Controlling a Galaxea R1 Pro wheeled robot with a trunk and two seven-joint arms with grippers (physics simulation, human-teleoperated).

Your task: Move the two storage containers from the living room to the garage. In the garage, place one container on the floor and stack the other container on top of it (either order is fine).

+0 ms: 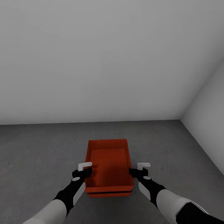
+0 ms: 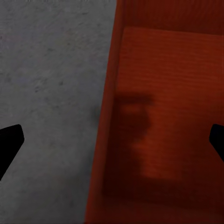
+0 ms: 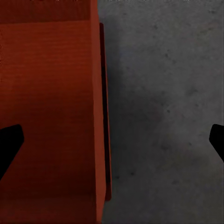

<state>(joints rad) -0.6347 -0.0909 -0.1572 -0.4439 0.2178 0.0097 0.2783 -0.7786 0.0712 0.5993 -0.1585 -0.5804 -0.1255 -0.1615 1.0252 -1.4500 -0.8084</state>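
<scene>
I am in the garage, facing a plain white wall, and the two storage containers sit stacked on the grey concrete floor (image 1: 37, 149) just ahead of me: the upper container (image 1: 109, 161) rests on the lower container (image 1: 109, 194), whose rim peeks out beneath the near edge. My left pincer (image 1: 83, 169) straddles the stack's left wall with fingers spread, one tip (image 2: 9, 144) over the floor, pinching nothing. My right pincer (image 1: 139, 169) is likewise spread astride the right wall. I judge the stacking done; what remains is lifting both arms clear without nudging it.
</scene>
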